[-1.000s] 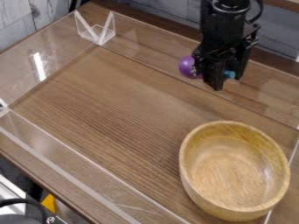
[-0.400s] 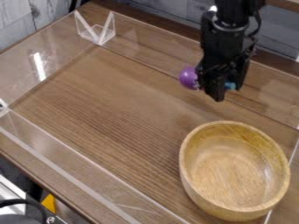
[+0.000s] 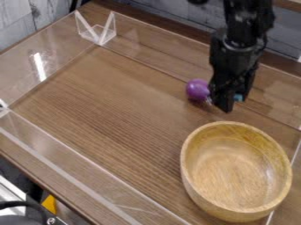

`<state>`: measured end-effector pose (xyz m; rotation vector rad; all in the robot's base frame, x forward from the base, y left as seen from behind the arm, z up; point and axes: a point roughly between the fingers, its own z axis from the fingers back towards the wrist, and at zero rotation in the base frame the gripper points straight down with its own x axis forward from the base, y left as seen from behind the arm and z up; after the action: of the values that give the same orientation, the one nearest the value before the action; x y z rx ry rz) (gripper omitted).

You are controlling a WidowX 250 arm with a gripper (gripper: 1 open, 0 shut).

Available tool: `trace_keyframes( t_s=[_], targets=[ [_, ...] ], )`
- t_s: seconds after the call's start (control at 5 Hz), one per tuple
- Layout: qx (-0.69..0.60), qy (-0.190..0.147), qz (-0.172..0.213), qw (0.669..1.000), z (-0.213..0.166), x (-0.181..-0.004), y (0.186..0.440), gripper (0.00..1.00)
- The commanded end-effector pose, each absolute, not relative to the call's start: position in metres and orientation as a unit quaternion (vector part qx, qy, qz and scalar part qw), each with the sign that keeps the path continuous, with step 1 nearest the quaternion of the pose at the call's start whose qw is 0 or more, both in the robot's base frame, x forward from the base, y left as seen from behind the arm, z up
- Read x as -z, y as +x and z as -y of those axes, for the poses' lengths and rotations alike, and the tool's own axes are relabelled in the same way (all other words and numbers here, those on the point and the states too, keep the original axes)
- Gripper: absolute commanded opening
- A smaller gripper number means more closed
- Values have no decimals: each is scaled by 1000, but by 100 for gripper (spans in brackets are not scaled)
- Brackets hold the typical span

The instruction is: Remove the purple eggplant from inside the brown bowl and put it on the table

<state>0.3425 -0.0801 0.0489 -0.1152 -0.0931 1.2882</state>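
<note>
The black metal gripper (image 3: 221, 95), closed narrow on the glossy purple toy eggplant (image 3: 198, 89), has the round light-brown wooden bowl (image 3: 238, 172) at six o'clock.

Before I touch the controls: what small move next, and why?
I'd probably ease the black gripper down until the glossy purple toy eggplant it grips meets the brown wood-grain table; the eggplant is already outside the round light-brown wooden bowl.

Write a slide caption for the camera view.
The robot's fingers beside the purple eggplant, above the wooden table, beyond the brown bowl.
</note>
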Motion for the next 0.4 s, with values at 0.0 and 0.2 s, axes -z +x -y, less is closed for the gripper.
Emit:
trace_keyframes(
  t_s=[0.0, 0.2],
  targets=[
    [-607, -71, 66, 789, 92, -49, 353, 0],
    [-600, -72, 61, 794, 86, -66, 345, 0]
  ],
)
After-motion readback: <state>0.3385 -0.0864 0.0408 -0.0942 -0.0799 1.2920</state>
